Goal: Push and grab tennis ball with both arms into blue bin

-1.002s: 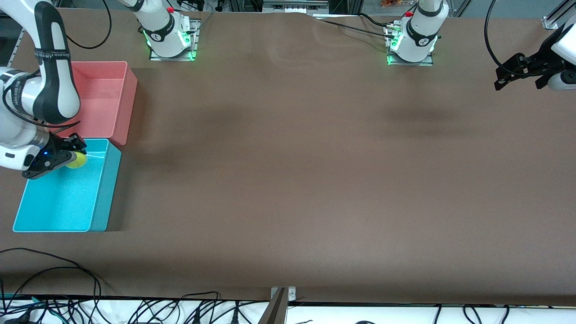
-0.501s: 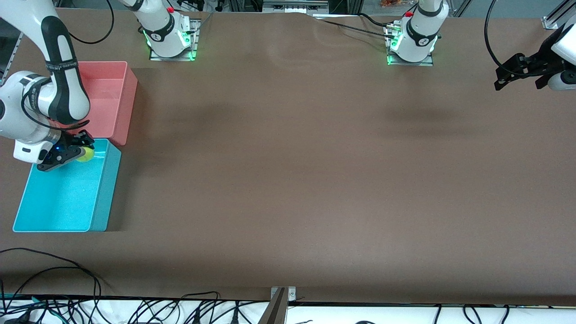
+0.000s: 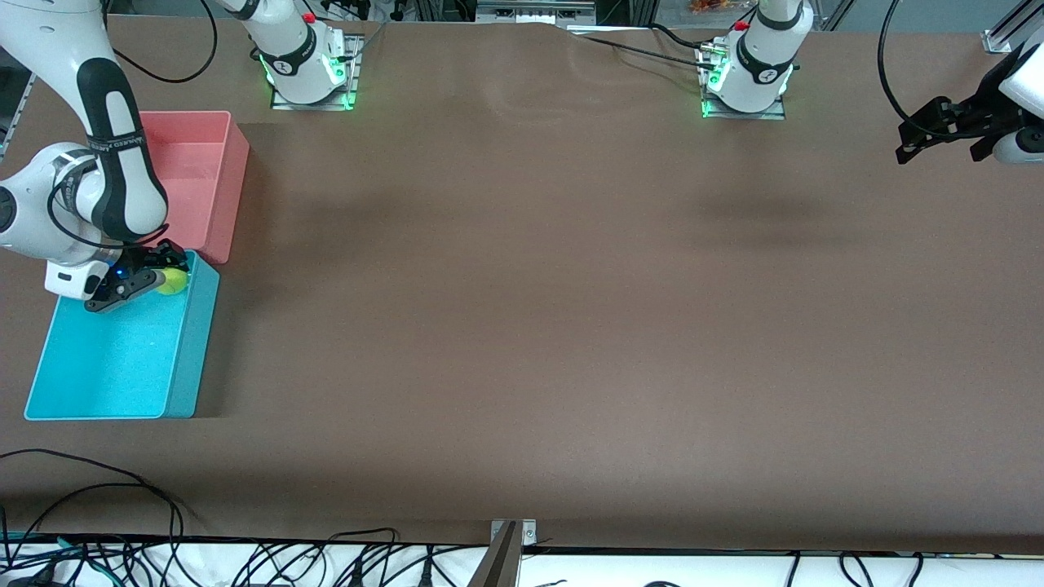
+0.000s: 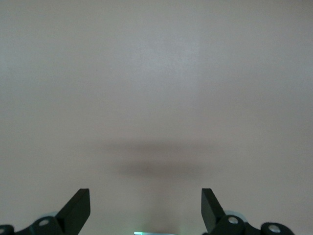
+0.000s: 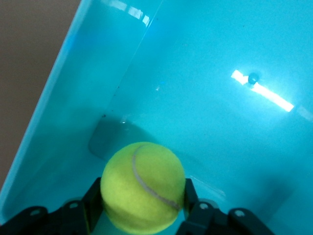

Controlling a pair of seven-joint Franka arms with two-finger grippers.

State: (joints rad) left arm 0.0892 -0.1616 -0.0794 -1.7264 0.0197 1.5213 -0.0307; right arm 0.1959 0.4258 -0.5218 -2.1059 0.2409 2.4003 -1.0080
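Bin first: the blue bin [image 3: 114,359] sits nearest the camera at the right arm's end of the bench [image 3: 522,326], and the right pincer [image 3: 151,277] hangs over its farther corner with the tennis ball [image 3: 172,282] between its fingers. From the right wrist view the ball [image 5: 143,192] looks flanked by both pads and over the glossy blue floor, though whether the pads grip it or have just slackened I cannot tell. Risk now: it hangs close to the bin's wall on the open-bench side, so a drop with any sideways drift could clip the rim and bounce out onto the bench, or hop toward the pink-red bin [image 3: 196,179] just beside it, farther from the camera. The right arm folds down steeply, elbow high, wrist tipped into the bin. Farthest off, the left pincer [image 3: 926,134] waits over the left arm's end of the bench, fingers [image 4: 78,208] spread wide, holding nothing.
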